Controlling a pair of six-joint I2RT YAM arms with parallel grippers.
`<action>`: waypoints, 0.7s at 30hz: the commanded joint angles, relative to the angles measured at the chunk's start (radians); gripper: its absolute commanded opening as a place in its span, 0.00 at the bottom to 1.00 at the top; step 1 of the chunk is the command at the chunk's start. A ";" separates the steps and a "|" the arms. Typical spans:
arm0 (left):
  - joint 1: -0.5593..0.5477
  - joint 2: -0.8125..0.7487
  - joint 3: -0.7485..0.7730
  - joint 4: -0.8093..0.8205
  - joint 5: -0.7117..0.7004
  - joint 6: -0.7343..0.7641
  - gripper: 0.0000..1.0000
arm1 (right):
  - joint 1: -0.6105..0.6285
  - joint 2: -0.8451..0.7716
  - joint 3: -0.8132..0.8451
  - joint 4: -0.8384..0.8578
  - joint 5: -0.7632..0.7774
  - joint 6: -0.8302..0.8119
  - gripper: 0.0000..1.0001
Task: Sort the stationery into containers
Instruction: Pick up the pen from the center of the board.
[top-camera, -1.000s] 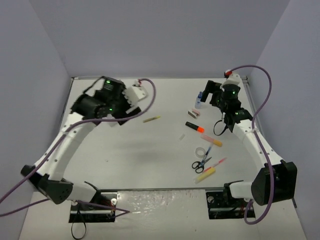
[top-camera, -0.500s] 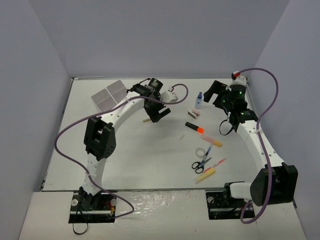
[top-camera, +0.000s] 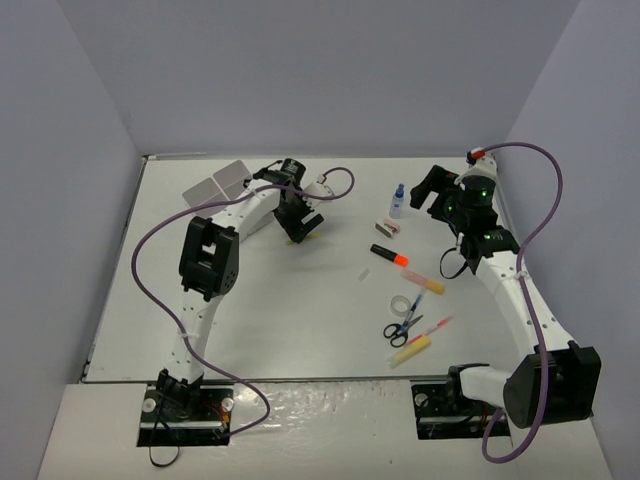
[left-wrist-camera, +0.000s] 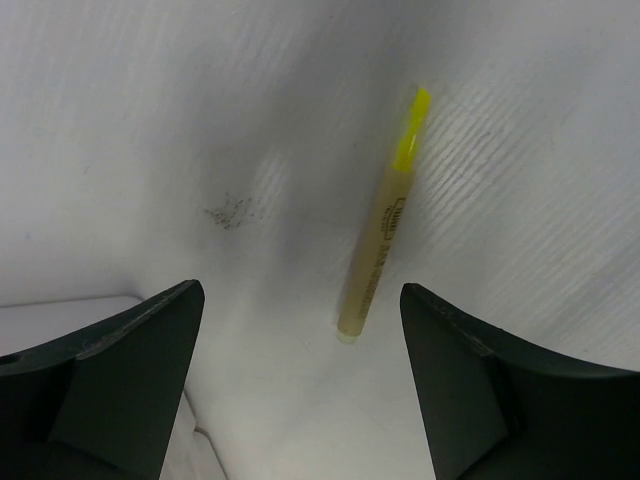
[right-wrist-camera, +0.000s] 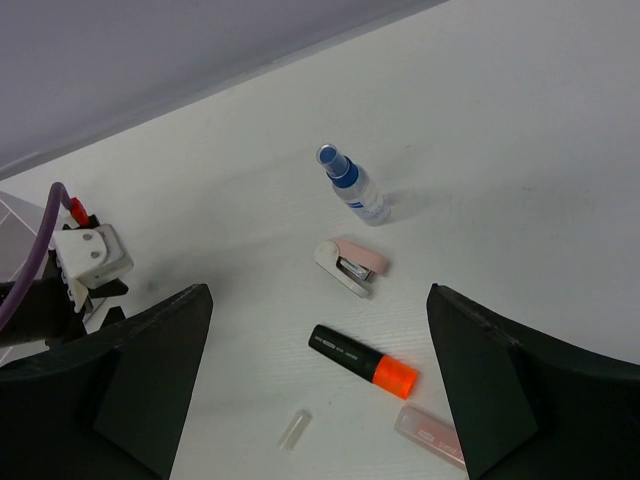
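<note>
Yellow highlighter (left-wrist-camera: 383, 235) lies beneath the left gripper (left-wrist-camera: 298, 300), jaws wide, which has slid leftward over it; right gripper (right-wrist-camera: 318, 298) also gapes wide.

There were two yellow plastic highlighters (left-wrist-camera: 384, 232) (top-camera: 412, 348), one orange-and-black highlighter (right-wrist-camera: 362, 362), one black-handled scissors (top-camera: 399, 329), one white tape roll (top-camera: 402, 302), one clear blue-capped bottle (right-wrist-camera: 355, 190).

Left gripper (left-wrist-camera: 300, 292) stands with fingers wide apart; the yellow highlighter (left-wrist-camera: 383, 235) lies in the gap, toward frame right. Top view: scissors (top-camera: 399, 328) and tape roll (top-camera: 401, 302) crowd lower right; table (top-camera: 300, 320) centre bare.
</note>
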 joint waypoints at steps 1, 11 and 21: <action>-0.022 -0.029 0.022 0.018 0.035 0.015 0.76 | 0.012 -0.006 0.006 0.029 -0.005 0.002 0.85; -0.043 0.006 -0.004 0.048 0.004 -0.012 0.67 | 0.016 0.047 -0.002 -0.067 0.062 0.071 0.79; -0.061 0.008 -0.072 0.053 -0.018 0.010 0.35 | 0.046 0.078 -0.009 -0.132 0.097 0.094 0.81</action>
